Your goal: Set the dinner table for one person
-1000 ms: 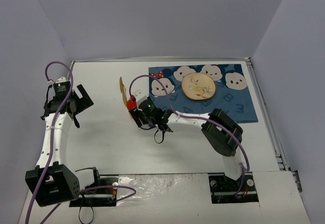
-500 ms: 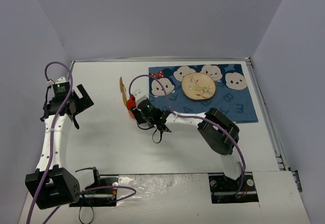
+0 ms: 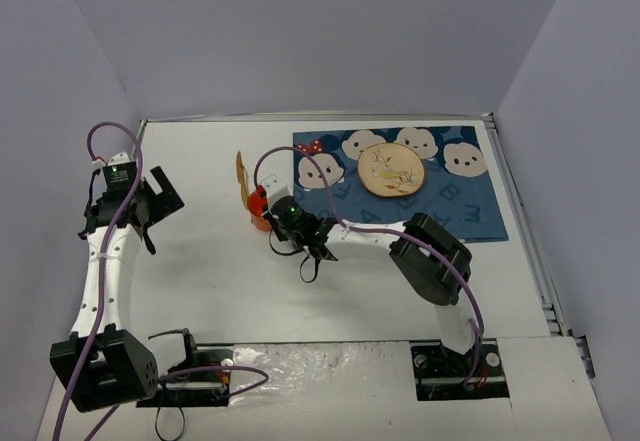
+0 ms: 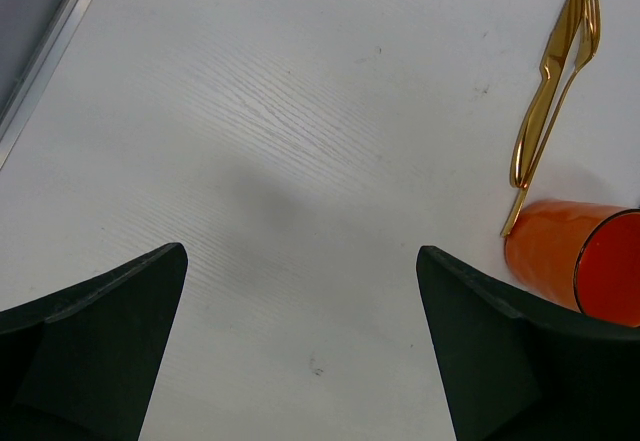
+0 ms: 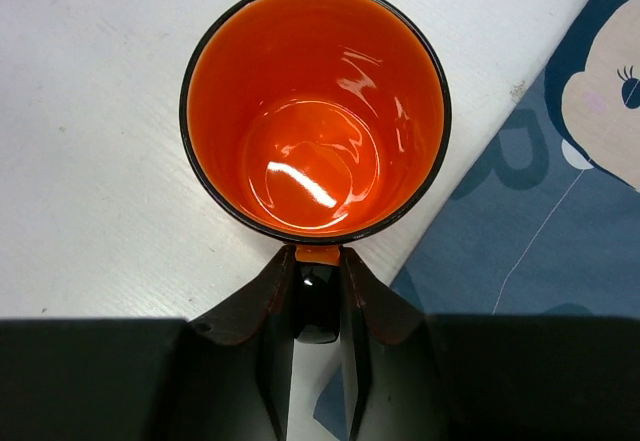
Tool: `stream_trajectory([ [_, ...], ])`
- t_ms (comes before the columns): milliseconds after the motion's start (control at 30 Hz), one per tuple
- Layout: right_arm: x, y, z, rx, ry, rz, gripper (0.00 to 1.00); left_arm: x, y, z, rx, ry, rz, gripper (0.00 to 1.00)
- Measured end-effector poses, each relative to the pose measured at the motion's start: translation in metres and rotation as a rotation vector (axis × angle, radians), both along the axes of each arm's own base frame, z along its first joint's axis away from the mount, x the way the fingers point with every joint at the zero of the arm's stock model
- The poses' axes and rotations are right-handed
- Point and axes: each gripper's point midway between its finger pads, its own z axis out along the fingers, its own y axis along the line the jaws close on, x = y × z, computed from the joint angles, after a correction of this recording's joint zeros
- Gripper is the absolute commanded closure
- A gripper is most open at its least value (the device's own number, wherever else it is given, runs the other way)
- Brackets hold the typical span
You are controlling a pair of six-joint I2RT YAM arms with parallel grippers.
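An orange mug [image 5: 315,111] with a dark rim stands upright on the white dinner table [image 3: 210,271], just left of the blue mat [image 3: 470,211]. My right gripper [image 5: 318,261] is shut on the mug's handle; in the top view the mug [image 3: 259,204] sits at the gripper [image 3: 272,219]. Gold cutlery [image 3: 241,175] lies beside the mug, also in the left wrist view [image 4: 550,91], where the mug [image 4: 580,271] shows at the right edge. A tan plate [image 3: 392,170] sits on the mat. My left gripper [image 4: 300,261] is open and empty above bare table at the far left [image 3: 150,204].
The blue mat [image 5: 530,221] printed with mouse faces reaches right beside the mug. The table's metal rim [image 4: 45,56] runs along the left edge. Grey walls enclose the table on three sides.
My right gripper has closed on the orange mug's handle. The left arm has barely moved.
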Motion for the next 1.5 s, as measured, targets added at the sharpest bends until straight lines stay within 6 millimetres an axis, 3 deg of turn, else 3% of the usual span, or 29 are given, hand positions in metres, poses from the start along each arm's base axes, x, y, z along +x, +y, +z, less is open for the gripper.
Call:
stream_trajectory([
  [133,-0.002,-0.005,0.004,-0.031,-0.017,0.023,1.0,0.0,0.0,0.0,0.0,0.0,0.0,0.03],
  [233,-0.002,-0.013,0.019,-0.065,-0.044,0.054,1.0,0.0,0.0,0.0,0.0,0.0,0.0,0.03],
  [333,0.003,-0.02,0.052,-0.042,-0.085,0.092,1.0,0.0,0.0,0.0,0.0,0.0,0.0,0.03],
  [433,0.021,-0.039,0.097,0.006,-0.152,0.096,1.0,0.0,0.0,0.0,0.0,0.0,0.0,0.03],
  [567,0.063,-0.091,0.141,0.031,-0.232,0.04,1.0,0.0,-0.002,0.0,-0.01,-0.002,-0.01,0.03],
  [733,0.125,-0.187,0.162,0.009,-0.263,-0.113,1.0,0.001,-0.005,0.0,-0.021,-0.004,-0.02,0.03],
  [900,0.162,-0.286,0.165,-0.044,-0.239,-0.245,1.0,0.001,-0.007,0.0,-0.027,-0.005,-0.029,0.03],
  [1067,0.2,-0.362,0.171,-0.059,-0.238,-0.339,1.0,0.002,-0.009,0.0,-0.036,-0.007,-0.04,0.03],
  [1200,0.222,-0.401,0.154,-0.061,-0.21,-0.38,1.0,0.002,-0.011,0.0,-0.043,-0.008,-0.047,0.03],
  [1500,0.252,-0.462,0.071,-0.109,-0.062,-0.457,1.0,0.003,-0.015,-0.001,-0.057,-0.006,-0.068,0.03],
])
